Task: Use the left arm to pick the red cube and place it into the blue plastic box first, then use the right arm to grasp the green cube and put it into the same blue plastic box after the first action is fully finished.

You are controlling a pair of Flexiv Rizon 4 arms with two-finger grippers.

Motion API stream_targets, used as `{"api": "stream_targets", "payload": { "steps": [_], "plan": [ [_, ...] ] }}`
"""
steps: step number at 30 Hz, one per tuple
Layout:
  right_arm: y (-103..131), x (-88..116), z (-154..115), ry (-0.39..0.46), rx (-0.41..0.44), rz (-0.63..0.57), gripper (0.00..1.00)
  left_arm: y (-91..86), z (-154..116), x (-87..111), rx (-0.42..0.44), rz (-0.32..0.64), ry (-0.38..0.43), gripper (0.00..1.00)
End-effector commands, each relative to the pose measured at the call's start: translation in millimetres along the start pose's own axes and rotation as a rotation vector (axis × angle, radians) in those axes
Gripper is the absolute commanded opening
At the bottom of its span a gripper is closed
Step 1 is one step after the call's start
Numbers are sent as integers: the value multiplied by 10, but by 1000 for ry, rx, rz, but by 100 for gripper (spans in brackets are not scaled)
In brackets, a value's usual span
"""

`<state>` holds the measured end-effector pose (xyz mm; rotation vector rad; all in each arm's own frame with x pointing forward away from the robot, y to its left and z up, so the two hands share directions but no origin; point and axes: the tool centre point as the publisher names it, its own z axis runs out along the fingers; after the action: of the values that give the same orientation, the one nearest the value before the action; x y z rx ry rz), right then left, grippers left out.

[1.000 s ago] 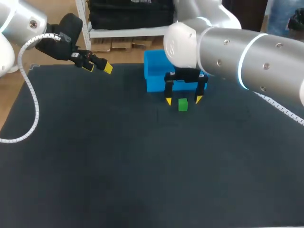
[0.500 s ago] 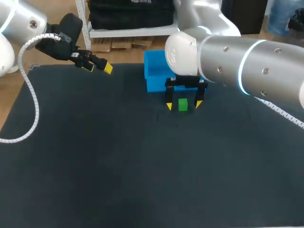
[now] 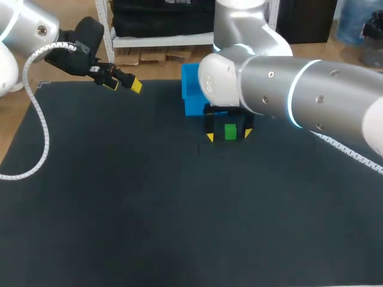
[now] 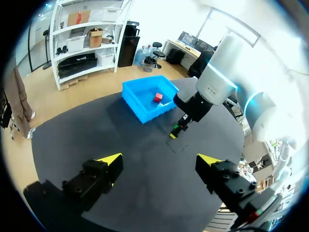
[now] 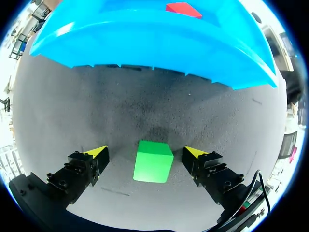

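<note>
Dark matting covered the counter (image 3: pixel 119 197). In the frame's upper middle the small green cube (image 3: pixel 230 132) sat between the spread fingers of the right tool (image 3: pixel 229 136), touching neither. Just behind it, the red cube (image 5: pixel 182 8) lay inside the blue plastic box (image 3: pixel 190 89). The left tool (image 3: pixel 124 85) hung open and empty at upper left.

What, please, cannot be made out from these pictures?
- Right wrist view: the picture's rim cuts off the far side of the box and part of the red cube.
- Head view: the right arm hides the red cube and most of the box.
- Left wrist view: the green cube is too small to show whether the right gripper touches it.
</note>
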<state>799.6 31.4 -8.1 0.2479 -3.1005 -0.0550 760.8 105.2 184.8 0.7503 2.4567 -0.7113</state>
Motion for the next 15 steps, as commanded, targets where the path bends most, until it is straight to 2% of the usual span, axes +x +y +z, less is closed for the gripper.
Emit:
{"api": "stream_targets", "payload": {
  "steps": [1,8,9,10,11,13,15],
  "plan": [
    [30,-21,63,-1,9,8,100,5,-4,16,3,3,-5,100],
    [32,-29,114,4,18,22,100,5,-4,16,3,3,-5,100],
    [32,-28,115,5,19,23,89,5,-4,16,3,3,-5,100],
    [33,-26,123,5,19,25,49,5,-4,16,3,3,-5,100],
    [34,-25,130,6,19,26,36,5,-4,16,3,3,-5,100],
    [33,-23,142,7,20,28,0,5,-4,16,3,3,-5,100],
    [35,-18,148,8,20,30,0,5,-4,16,3,3,-5,100]
  ]
}}
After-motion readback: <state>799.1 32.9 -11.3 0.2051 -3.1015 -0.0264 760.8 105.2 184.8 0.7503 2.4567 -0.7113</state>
